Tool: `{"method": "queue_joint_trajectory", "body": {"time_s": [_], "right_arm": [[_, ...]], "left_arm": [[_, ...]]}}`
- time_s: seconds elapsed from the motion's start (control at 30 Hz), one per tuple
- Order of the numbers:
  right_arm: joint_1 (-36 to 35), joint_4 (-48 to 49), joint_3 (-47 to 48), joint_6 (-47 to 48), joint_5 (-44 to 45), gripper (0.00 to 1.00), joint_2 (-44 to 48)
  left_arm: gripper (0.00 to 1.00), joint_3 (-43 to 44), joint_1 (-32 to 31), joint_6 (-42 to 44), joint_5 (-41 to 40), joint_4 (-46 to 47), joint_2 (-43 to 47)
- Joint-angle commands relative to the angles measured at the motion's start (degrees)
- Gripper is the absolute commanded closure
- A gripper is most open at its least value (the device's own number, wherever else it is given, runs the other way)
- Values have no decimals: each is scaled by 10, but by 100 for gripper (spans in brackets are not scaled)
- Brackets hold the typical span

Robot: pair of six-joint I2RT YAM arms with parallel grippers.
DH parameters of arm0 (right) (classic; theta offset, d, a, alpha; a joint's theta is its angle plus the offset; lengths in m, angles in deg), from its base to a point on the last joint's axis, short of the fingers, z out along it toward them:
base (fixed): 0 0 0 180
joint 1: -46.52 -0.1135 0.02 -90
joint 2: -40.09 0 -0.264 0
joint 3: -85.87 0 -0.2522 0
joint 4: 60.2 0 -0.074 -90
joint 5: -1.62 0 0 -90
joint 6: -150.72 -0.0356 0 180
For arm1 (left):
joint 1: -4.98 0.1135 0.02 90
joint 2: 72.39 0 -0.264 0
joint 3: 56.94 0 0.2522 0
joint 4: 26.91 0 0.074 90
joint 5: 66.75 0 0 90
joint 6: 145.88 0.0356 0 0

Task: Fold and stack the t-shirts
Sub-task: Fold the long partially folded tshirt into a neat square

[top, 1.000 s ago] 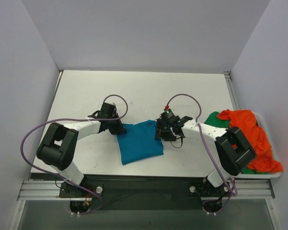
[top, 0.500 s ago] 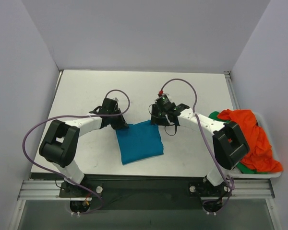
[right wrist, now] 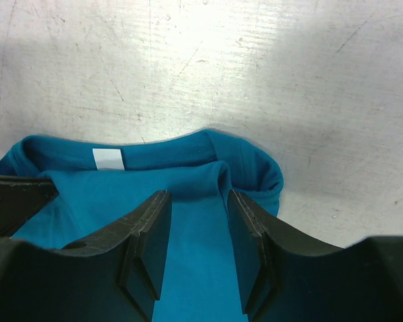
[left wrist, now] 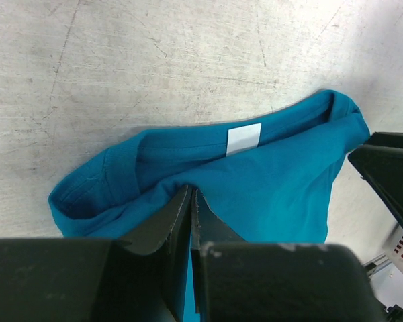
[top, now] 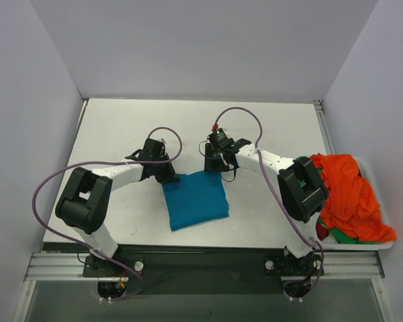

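Early going, with the teal t-shirt [top: 195,198] folded small in the middle of the table [top: 121,127], its collar edge pinched by the clenched left gripper [left wrist: 191,196] and straddled by the parted right gripper [right wrist: 198,201], the orange-red t-shirt [top: 352,194] and green t-shirt [top: 344,237] heaped unfolded at the right, nothing stacked.

Scuffed white table [top: 121,127], folded teal t-shirt [top: 195,201] lying near its middle

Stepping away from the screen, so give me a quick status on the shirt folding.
Left hand shut on teal t-shirt, collar edge. Right hand open, straddling the same edge. Nothing between them; orange-red and green shirts piled far right.
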Motion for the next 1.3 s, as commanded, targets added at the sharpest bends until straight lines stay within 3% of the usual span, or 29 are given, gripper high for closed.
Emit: {"method": "queue_joint_trajectory", "body": {"time_s": [0.0, 0.17, 0.37, 0.67, 0.77, 0.9, 1.0, 1.13, 1.17, 1.27], "right_arm": [[-2, -20, 21, -5, 0, 61, -8], [-3, -19, 20, -13, 1, 64, -9], [-3, -19, 28, -20, 0, 69, -14], [-1, -21, 35, -26, -2, 78, -15], [0, -22, 35, -24, 0, 78, -13], [0, -24, 35, -25, -1, 88, -12], [1, -29, 39, -26, 6, 95, -8], [5, -39, 41, -24, 21, 98, 2], [7, -43, 44, -23, 22, 98, 2], [21, -47, 49, -21, 22, 98, -7]], "left_arm": [[85, -4, 6, 9, -4, 0, 45], [75, -22, 22, 13, -15, -15, 113], [75, -51, 22, 18, -55, -49, 154], [75, -55, 22, 27, -83, -58, 119], [66, -60, 22, 28, -93, -51, 114], [66, -52, 22, 30, -102, -44, 88], [68, -41, 22, 29, -105, -45, 64], [78, -33, 23, 24, -114, -41, 45], [89, -31, 23, 23, -117, -43, 39], [99, -25, 23, 22, -121, -44, 30]]}}
